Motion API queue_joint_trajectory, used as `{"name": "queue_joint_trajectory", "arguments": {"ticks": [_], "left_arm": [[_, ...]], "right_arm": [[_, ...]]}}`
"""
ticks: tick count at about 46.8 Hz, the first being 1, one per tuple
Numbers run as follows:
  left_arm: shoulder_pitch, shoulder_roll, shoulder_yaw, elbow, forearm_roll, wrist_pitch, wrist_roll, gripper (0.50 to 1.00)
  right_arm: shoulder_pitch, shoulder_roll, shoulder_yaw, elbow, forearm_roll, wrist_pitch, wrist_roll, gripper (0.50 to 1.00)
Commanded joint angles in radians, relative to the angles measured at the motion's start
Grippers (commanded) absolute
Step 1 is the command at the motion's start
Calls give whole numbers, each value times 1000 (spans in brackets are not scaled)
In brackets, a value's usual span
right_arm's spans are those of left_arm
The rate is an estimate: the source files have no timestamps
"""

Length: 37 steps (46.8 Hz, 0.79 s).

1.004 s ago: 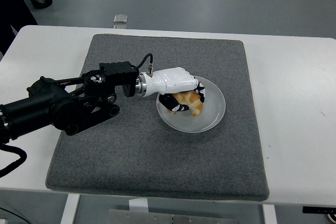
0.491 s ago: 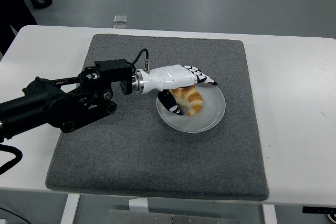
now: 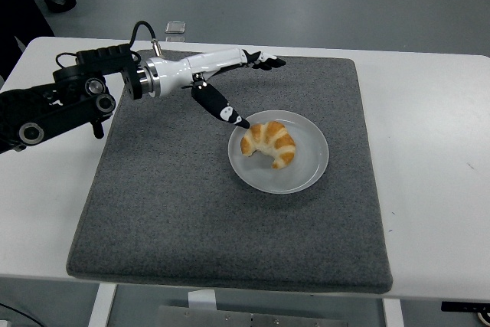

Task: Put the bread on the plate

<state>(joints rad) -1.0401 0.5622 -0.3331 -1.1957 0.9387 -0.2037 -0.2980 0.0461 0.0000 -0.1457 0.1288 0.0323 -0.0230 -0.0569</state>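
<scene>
The bread [image 3: 269, 142] sits on the plate [image 3: 310, 175] and the left hand [image 3: 230, 86] hangs above, fingers spread, holding nothing — best it lifts clear towards the worktop's [image 3: 429, 128] left edge without its thumb brushing the bread.

A golden-brown croissant [image 3: 270, 142] on a light grey plate [image 3: 306, 176], on a dark grey mat [image 3: 191, 212] over a white table [image 3: 436, 151]; white-and-black robot hand [image 3: 222, 82].
</scene>
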Motion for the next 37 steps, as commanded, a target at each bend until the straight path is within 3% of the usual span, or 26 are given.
{"name": "queue_joint_trajectory", "arguments": {"ticks": [1, 7, 31, 37], "left_arm": [[-17, 48, 0, 4, -148, -48, 2, 999], [-23, 103, -1, 10, -322, -97, 2, 999], [15, 222, 2, 70, -794, -108, 8, 999], [25, 239, 2, 105, -900, -144, 48, 1000]], "right_arm": [[0, 0, 0, 0, 0, 0, 0, 930], [0, 0, 0, 0, 0, 0, 0, 932], [0, 0, 0, 0, 0, 0, 0, 930], [0, 0, 0, 0, 0, 0, 0, 930]]}}
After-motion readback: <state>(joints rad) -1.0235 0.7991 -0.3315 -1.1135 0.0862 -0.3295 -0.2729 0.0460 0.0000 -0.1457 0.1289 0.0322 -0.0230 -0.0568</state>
